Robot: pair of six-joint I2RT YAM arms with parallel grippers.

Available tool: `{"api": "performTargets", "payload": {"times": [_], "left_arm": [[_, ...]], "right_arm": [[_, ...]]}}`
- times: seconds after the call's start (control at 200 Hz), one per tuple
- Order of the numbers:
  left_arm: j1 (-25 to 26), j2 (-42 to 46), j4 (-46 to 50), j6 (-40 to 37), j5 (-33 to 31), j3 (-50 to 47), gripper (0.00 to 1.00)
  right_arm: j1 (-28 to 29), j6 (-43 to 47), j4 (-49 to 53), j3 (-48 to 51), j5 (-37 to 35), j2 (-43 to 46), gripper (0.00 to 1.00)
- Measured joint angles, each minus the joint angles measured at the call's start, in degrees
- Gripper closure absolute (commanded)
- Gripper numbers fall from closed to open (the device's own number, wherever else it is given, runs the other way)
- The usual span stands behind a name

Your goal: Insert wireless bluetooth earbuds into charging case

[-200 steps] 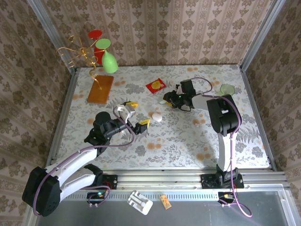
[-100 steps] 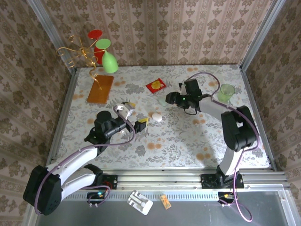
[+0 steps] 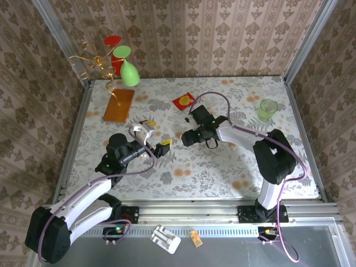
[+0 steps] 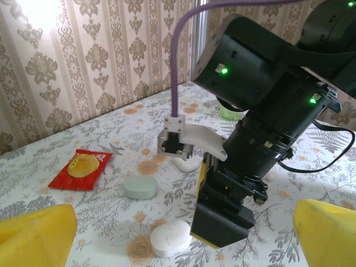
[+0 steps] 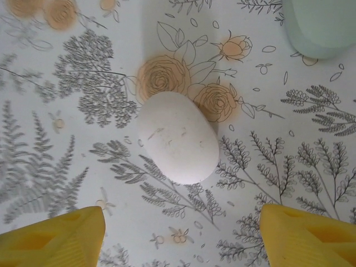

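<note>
We saw a white oval case (image 5: 178,146) on a tabletop (image 5: 72,183) printed with grey ferns and orange roses, a pale green case (image 5: 320,25) at one o'clock, and yellow fingers (image 5: 53,236).

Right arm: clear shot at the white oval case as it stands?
Probably yes. The right gripper hangs directly over the white oval case, fingers open to either side of it with nothing on top. The pale green case lies apart at the edge.
</note>
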State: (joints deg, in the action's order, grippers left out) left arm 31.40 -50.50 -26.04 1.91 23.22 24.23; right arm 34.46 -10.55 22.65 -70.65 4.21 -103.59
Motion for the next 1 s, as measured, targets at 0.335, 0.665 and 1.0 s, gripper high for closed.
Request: {"api": "performTargets", "payload": {"times": [0.335,0.665,1.0], "left_arm": [[0.0,0.0,0.8,0.0,-0.3,-0.3,0.00],[0.0,0.0,0.8,0.0,-0.6,-0.3,0.00],[0.0,-1.5,0.8,0.0,-0.5,-0.3,0.00]], "right_arm": [[2.3,4.2,4.9,-9.5,-6.6,-9.2,0.26],[2.3,2.8,5.9,-15.8,-7.8,-14.6,0.37],[-0.6,-4.8,7.3,-15.7,-10.4,-14.5,0.35]]}}
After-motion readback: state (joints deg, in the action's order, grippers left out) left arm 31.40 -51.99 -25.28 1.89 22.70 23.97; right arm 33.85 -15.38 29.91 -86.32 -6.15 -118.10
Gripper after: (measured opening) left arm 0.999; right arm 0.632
